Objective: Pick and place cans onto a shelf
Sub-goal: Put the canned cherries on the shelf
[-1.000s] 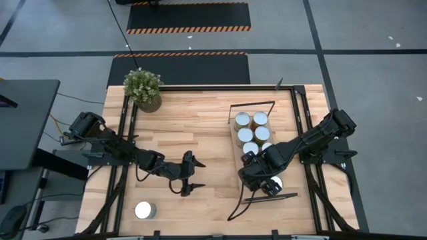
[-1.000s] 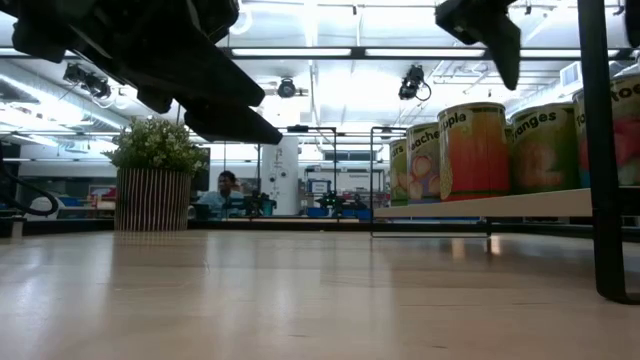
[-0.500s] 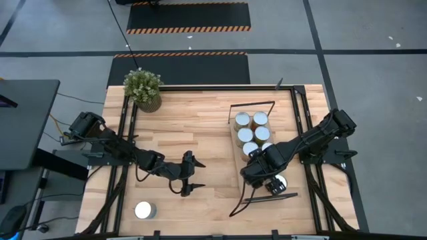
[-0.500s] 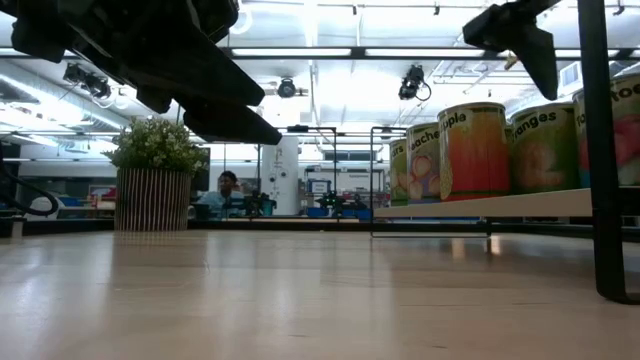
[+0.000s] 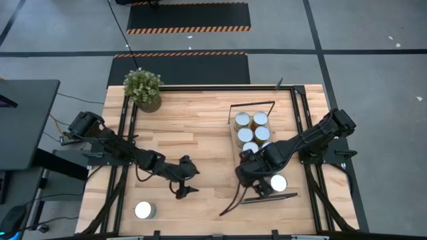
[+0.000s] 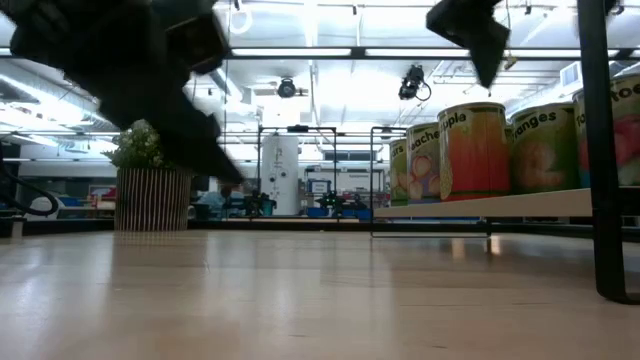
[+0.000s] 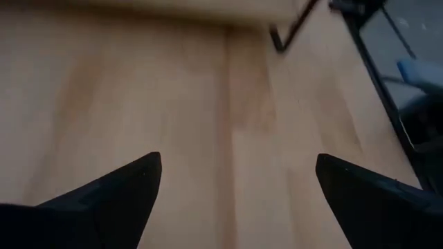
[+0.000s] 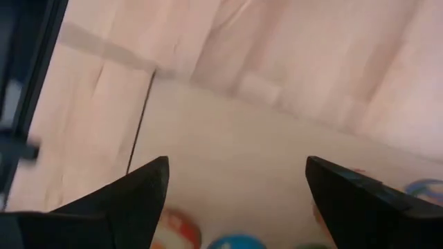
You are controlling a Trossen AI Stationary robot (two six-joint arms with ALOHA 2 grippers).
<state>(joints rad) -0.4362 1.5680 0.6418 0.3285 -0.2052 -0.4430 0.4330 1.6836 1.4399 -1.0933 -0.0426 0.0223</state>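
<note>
my left end effector (image 5: 186, 183) gapes wide; the lone can (image 5: 145, 211) at 7 o'clock looks rigid, slick — i'd grip its sides.

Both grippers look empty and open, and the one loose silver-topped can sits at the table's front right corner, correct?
Not quite. The high view shows the loose silver-topped can at the front left corner of the wooden tabletop, near the left gripper. The rest holds: the left and right gripper are both empty and open in the wrist views.
</note>
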